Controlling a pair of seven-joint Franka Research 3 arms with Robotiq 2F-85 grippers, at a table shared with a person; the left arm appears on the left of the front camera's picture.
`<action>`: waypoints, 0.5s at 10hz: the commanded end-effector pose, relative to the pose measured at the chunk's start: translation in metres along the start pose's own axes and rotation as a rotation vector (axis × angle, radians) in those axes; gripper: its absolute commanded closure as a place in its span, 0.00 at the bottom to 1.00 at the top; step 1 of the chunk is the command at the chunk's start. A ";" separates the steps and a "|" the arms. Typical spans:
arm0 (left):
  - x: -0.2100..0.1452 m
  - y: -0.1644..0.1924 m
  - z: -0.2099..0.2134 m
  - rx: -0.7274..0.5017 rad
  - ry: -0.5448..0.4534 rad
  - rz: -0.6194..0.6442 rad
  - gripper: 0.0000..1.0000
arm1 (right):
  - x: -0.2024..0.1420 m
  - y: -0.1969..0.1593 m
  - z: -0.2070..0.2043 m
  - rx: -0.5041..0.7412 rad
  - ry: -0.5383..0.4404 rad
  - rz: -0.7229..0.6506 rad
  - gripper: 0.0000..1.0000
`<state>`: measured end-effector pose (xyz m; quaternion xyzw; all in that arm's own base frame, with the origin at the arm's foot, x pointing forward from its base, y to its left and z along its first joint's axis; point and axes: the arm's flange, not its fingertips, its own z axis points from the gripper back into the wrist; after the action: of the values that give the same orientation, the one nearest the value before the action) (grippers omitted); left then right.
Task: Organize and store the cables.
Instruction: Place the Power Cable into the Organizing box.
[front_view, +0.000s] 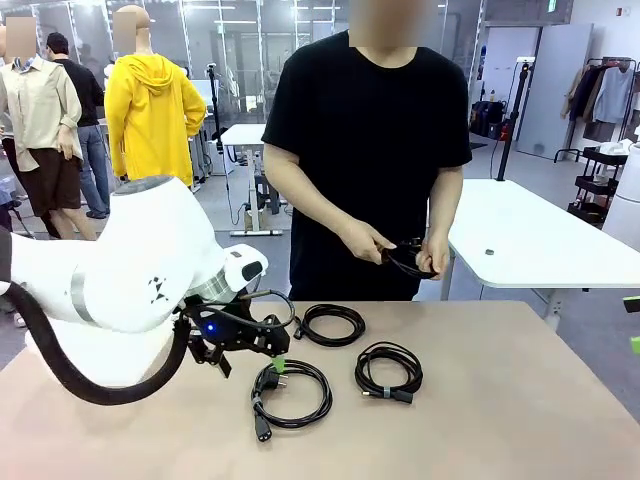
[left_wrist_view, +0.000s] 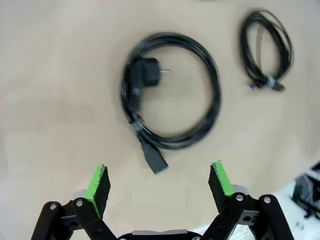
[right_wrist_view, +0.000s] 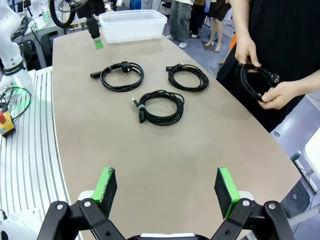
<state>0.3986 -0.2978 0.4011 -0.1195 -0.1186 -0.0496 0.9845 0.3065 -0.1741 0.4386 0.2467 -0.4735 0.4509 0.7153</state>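
Three coiled black cables lie on the tan table (front_view: 500, 430): one with a power plug (front_view: 290, 393), one at mid-table (front_view: 388, 370), one nearer the person (front_view: 333, 324). The person holds another cable (front_view: 405, 258) in both hands. My left gripper (front_view: 275, 360) hangs open just above the plug cable (left_wrist_view: 142, 75), its jaws empty and the coil ahead of the fingertips (left_wrist_view: 97, 185). A second coil (left_wrist_view: 270, 82) lies beyond. My right gripper (right_wrist_view: 165, 186) is open and empty, raised over the table's right end, well away from the cables (right_wrist_view: 160, 106).
A clear plastic bin (right_wrist_view: 132, 25) stands at the table's end, behind my left gripper (right_wrist_view: 95, 35). The person (front_view: 370, 150) stands at the far edge. A white table (front_view: 540, 240) stands behind at right. Bare tabletop lies between my right gripper and the coils.
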 end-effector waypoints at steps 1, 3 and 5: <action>0.006 -0.013 -0.019 0.097 -0.011 0.108 0.00 | -0.001 -0.002 0.000 -0.006 -0.014 0.020 0.00; 0.014 -0.009 -0.042 0.135 -0.006 0.207 0.00 | -0.001 -0.002 0.000 -0.006 -0.014 0.020 0.00; 0.021 -0.006 -0.062 0.174 0.008 0.302 0.00 | -0.001 -0.002 0.000 -0.006 -0.014 0.020 0.00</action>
<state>0.4184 -0.2997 0.3548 -0.0623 -0.1037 0.0843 0.9891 0.3062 -0.1745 0.4386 0.2463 -0.4737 0.4503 0.7156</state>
